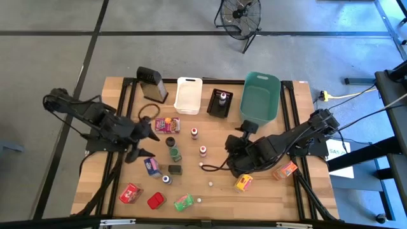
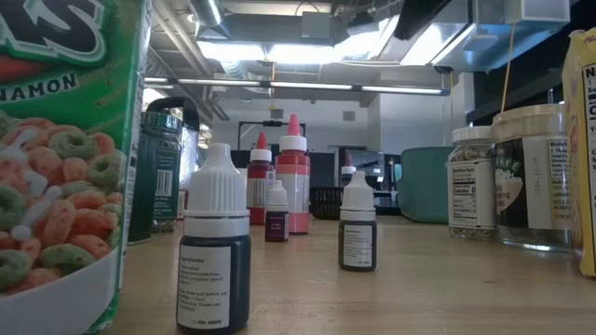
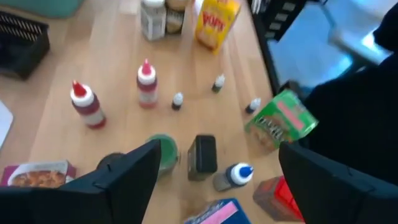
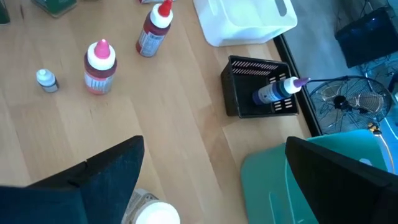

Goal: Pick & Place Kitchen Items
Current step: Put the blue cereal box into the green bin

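High view gave you the whole table (image 1: 114, 86): the left gripper (image 1: 147, 143) hung over the left-centre of it, fingers spread wide with nothing between them. At its 3 o'clock stood a green-lidded jar (image 1: 173, 153) with a dark jar (image 1: 175, 170) just below; a blue packet (image 1: 152, 166) lay at about 5 o'clock, close by. At its 1 o'clock lay a picture-front packet (image 1: 167, 124).

Left wrist view showed you both left fingers (image 3: 124, 180) far apart, the green-lidded jar, the dark jar and a blue-capped bottle (image 3: 233, 177) on the wood between them, none touched. A green cereal packet (image 3: 281, 121) lay farther off, tilted.

Right gripper (image 1: 234, 145) hung right of centre, also wide open and empty. At its 9 o'clock stood two red-capped bottles (image 1: 203, 151), well apart from it. A yellow packet (image 1: 244, 183) lay at 5 o'clock and an orange packet (image 1: 285, 170) at 4 o'clock. At 12 o'clock sat the teal bin (image 1: 259, 97); the black bin (image 1: 219, 103) at 11 o'clock held one bottle (image 1: 222, 98), beside the white bin (image 1: 188, 95).

Along the near edge you had two red packets (image 1: 130, 193) and three tiny bottles (image 1: 210, 184).
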Available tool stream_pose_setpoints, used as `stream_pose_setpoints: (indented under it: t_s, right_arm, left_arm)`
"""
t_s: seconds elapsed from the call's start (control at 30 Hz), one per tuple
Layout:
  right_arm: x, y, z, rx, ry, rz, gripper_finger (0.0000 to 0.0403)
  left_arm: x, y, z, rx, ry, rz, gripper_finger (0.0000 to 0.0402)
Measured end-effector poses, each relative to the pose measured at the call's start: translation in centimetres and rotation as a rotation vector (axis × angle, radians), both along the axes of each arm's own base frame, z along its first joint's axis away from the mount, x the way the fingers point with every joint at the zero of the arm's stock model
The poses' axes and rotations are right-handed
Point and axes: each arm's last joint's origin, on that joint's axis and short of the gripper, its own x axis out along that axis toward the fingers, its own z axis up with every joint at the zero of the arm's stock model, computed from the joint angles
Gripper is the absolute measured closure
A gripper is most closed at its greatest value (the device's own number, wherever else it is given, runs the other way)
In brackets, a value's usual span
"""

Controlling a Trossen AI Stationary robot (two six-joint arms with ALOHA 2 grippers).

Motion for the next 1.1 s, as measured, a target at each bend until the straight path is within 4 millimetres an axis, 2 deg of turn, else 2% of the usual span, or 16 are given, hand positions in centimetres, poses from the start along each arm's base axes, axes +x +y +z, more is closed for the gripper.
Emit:
stream_pose_setpoints:
  t_s: [0.23,0.43,0.67,0.9,1.1]
  right_arm:
    - [0.0,0.0,-1.2,-0.008,0.013,0.004,0.001]
    - [0.1,0.0,-1.4,-0.005,0.008,0.004,0.001]
    - [0.1,0.1,-1.4,-0.002,0.011,0.007,0.001]
    - [0.2,0.1,-1.3,-0.003,0.008,0.021,0.001]
    - [0.3,0.2,-1.3,-0.002,0.006,0.026,0.0009]
  left_arm:
    - [1.7,-1.8,-2.3,-0.014,0.206,-0.012,0.0106]
    - [1.3,-2.5,-4.1,0.089,0.393,-0.088,0.0139]
    - [1.8,-3.9,-4.8,0.156,0.405,-0.198,0.017]
    - [2.1,-5.2,-5.7,0.216,0.433,-0.292,0.018]
    - [2.2,-5.5,-5.9,0.144,0.469,-0.186,0.0179]
